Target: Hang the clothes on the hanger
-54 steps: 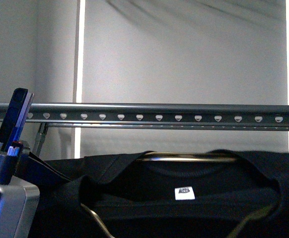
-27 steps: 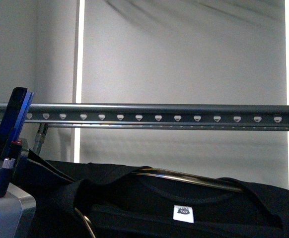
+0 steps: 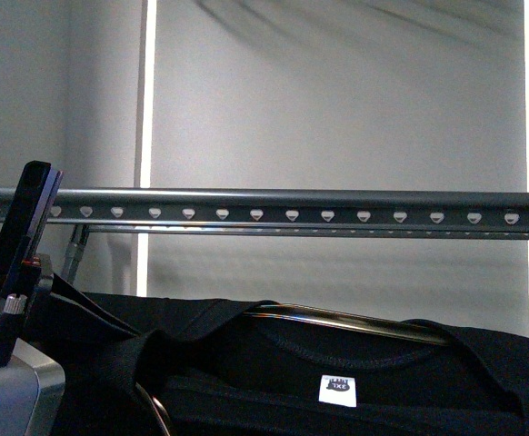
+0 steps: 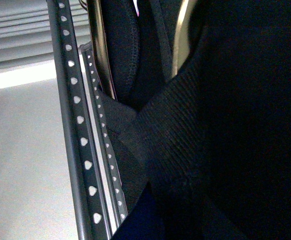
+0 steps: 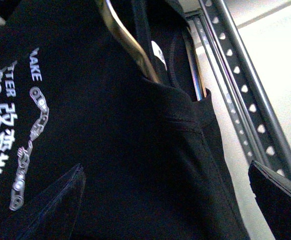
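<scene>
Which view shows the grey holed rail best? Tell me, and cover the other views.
Front view: the rail runs level across the whole picture, its row of holes plain. Left wrist view shows a slanted stretch beside the black T-shirt; right wrist view, a shorter stretch beyond it.

On the T-shirt [image 5: 135, 165] I read white print: "MAKE", then "TER", and the Chinese characters 改变世. The neck label [image 3: 337, 389] may say "3XL", but it's too small to be sure.

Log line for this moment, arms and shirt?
stage: pre-hang | T-shirt: on shiny garment hanger, below rail, not hung | left gripper: state unclear | right gripper: fingers apart
</scene>
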